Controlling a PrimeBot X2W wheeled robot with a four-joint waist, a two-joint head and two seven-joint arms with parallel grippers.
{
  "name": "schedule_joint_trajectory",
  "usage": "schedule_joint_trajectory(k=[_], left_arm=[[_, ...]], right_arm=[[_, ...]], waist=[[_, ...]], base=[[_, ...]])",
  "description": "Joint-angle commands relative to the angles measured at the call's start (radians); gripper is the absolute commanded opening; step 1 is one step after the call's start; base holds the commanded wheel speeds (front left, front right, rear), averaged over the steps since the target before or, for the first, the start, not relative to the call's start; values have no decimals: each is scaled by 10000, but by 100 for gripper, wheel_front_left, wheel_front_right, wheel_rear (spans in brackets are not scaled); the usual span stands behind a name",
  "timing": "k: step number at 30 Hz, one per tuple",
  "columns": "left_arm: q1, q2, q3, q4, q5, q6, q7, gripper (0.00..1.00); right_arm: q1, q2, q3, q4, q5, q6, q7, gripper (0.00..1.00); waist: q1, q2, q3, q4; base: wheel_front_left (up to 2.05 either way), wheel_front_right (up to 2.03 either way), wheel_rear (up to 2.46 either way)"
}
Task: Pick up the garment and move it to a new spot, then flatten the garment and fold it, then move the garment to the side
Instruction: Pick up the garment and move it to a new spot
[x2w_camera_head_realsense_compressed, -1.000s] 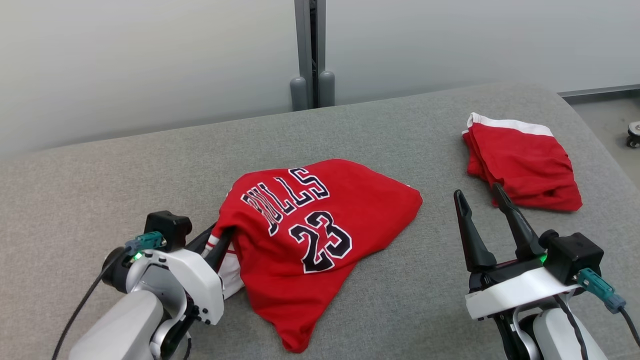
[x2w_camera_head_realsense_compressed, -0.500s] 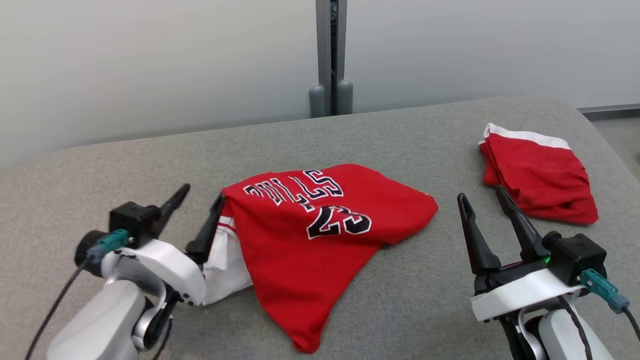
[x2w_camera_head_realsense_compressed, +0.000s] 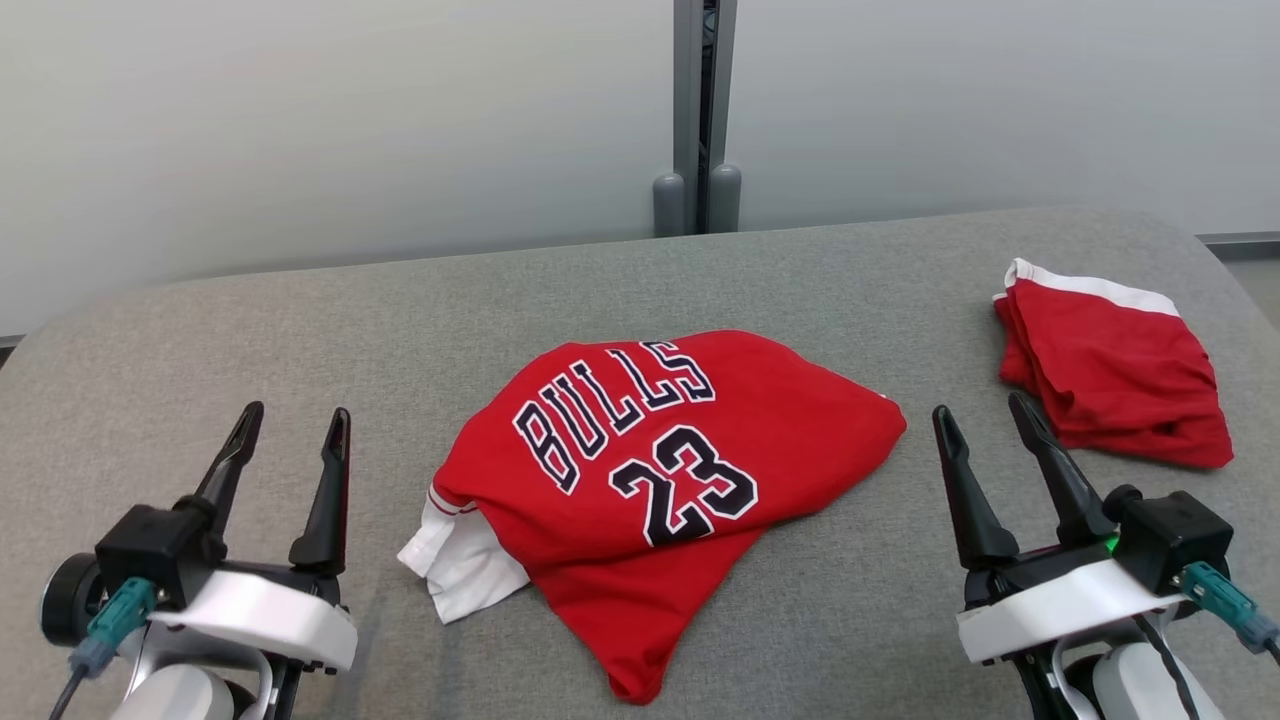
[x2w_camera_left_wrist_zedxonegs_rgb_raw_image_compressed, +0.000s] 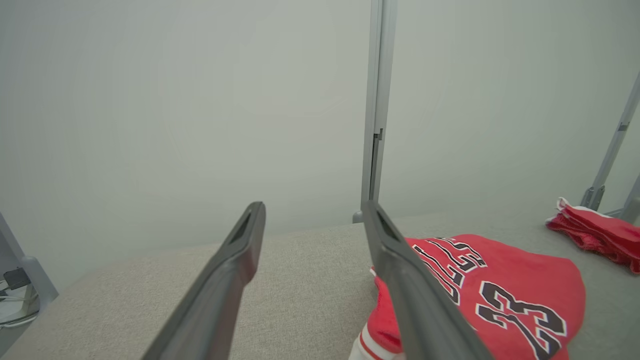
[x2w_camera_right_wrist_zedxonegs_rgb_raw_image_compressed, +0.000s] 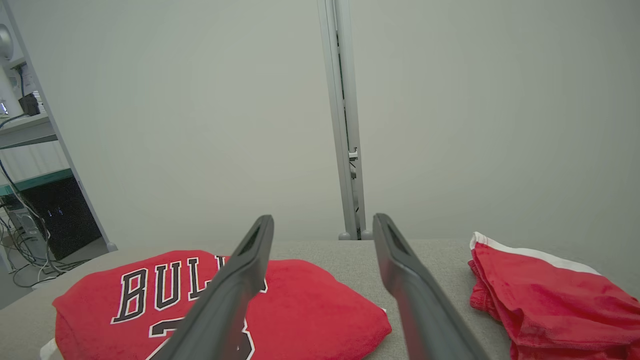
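On the grey padded table (x2w_camera_head_realsense_compressed: 300, 330) the red jersey (x2w_camera_head_realsense_compressed: 650, 480) lies rumpled mid-surface. The left gripper (x2w_camera_head_realsense_compressed: 298, 412), pinching its edge a second ago, has let go and drawn back, wide and empty, as is the right gripper (x2w_camera_head_realsense_compressed: 979, 405). Flattening seems next.

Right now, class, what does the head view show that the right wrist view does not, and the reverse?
Head view: the left gripper, open. Right wrist view: a shelf and cables at its left edge. Both: the red Bulls jersey, the second red garment with a white band, the grey table, the metal post and the open right gripper.
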Motion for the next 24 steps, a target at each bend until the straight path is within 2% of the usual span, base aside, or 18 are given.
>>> schedule_joint_trajectory(k=[1,6,10,16,20,24], left_arm=[[345,-1,306,-392,442,211,-61,100],[1254,-594,1406,-1385,1318,460,-56,100],[2001,-1108,2063,-1707,1778,388,-36,100],[2970,-1940,2978,-1685,2290,-11,-39,100],[3255,-2374,3363,-1561,2711,-462,-39,100],[3292,-2603,3607,-1520,2995,-748,-40,100]], right_arm=[[145,-20,-119,-102,53,3,-48,100],[444,64,-436,-325,-124,3,-48,100],[676,170,-596,-453,-227,3,-48,100],[852,260,-731,-616,-336,3,-48,100],[787,291,-714,-652,-396,3,-48,100],[747,294,-682,-632,-412,3,-48,100]], waist=[[0,-1,24,64],[0,-1,22,132],[0,-1,-7,118],[0,-1,-65,27],[0,-1,-81,-12],[0,-1,-85,8]], base=[[0,0,0],[0,0,0],[0,0,0],[0,0,0],[0,0,0],[0,0,0]])
